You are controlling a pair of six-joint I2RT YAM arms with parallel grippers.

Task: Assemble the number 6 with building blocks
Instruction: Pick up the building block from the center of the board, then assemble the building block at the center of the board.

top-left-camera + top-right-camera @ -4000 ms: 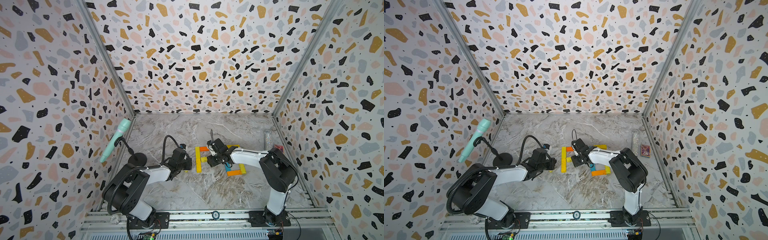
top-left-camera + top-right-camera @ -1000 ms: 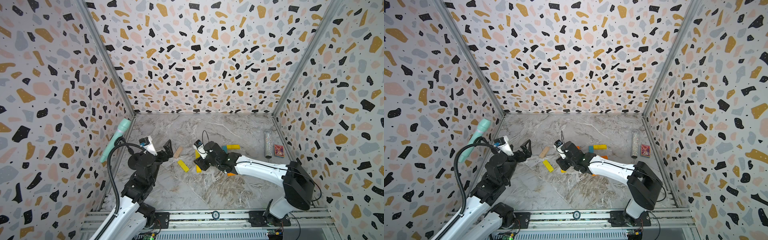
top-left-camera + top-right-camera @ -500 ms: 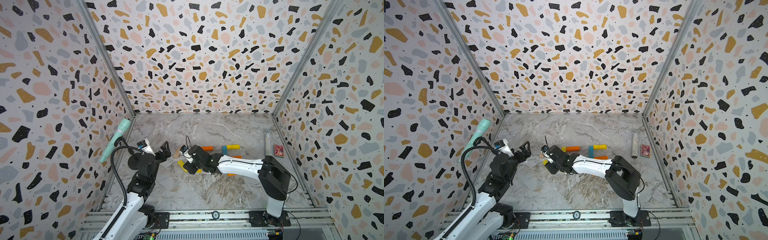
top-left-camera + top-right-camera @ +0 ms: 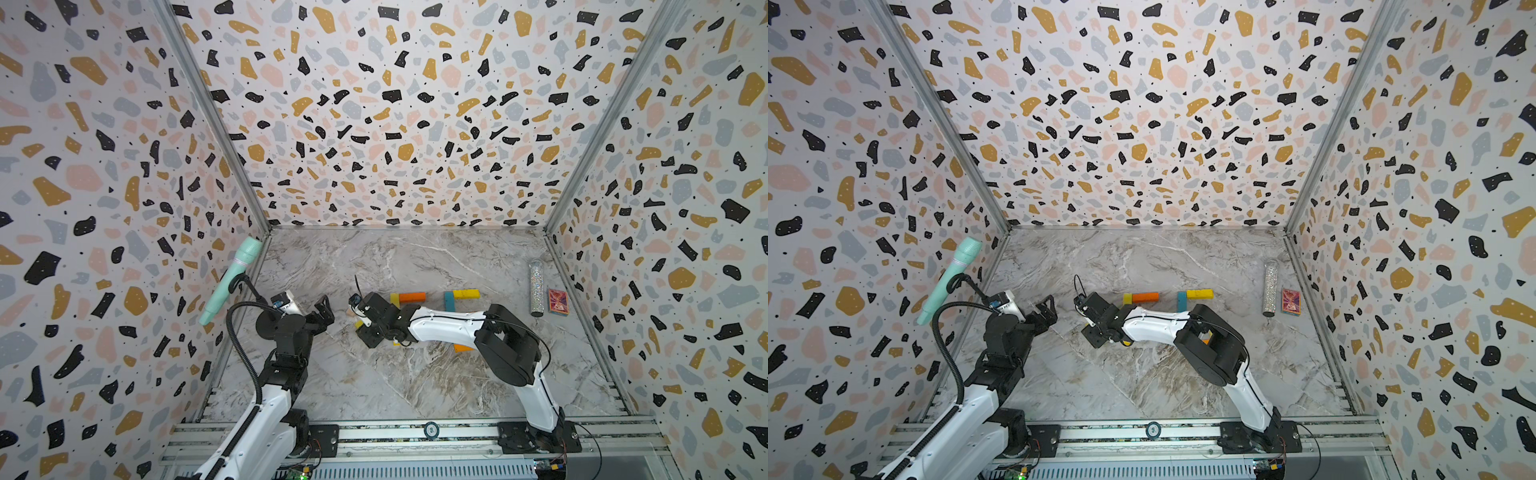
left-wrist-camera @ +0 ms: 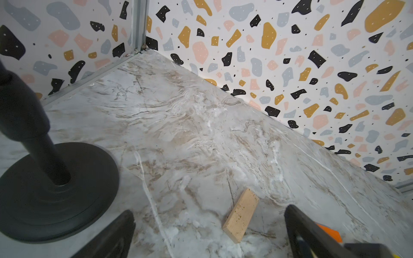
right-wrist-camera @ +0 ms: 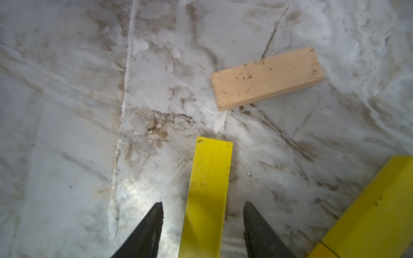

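The building blocks lie scattered on the marble floor. An orange plank (image 4: 412, 296), a teal plank (image 4: 448, 300) and a yellow plank (image 4: 465, 294) sit behind my right arm. My right gripper (image 6: 203, 205) is open and straddles a yellow plank (image 6: 209, 189), with a gap on each side. A plain beige plank (image 6: 267, 78) lies just ahead of it, and another yellow plank (image 6: 366, 212) lies beside it. In a top view the right gripper (image 4: 360, 328) is low at mid-floor. My left gripper (image 5: 207, 232) is open and empty, raised near the beige plank (image 5: 241, 216).
A glittery tube (image 4: 536, 286) and a red patterned box (image 4: 557, 301) stand by the right wall. A mint microphone (image 4: 230, 278) on a black round stand (image 5: 55, 192) is by the left wall, close to my left arm. An orange plank (image 4: 463, 347) peeks from under the right arm.
My right gripper has slid left across the floor to the loose yellow plank near the beige one. The left arm has risen and moved left, and its jaws have opened wide.
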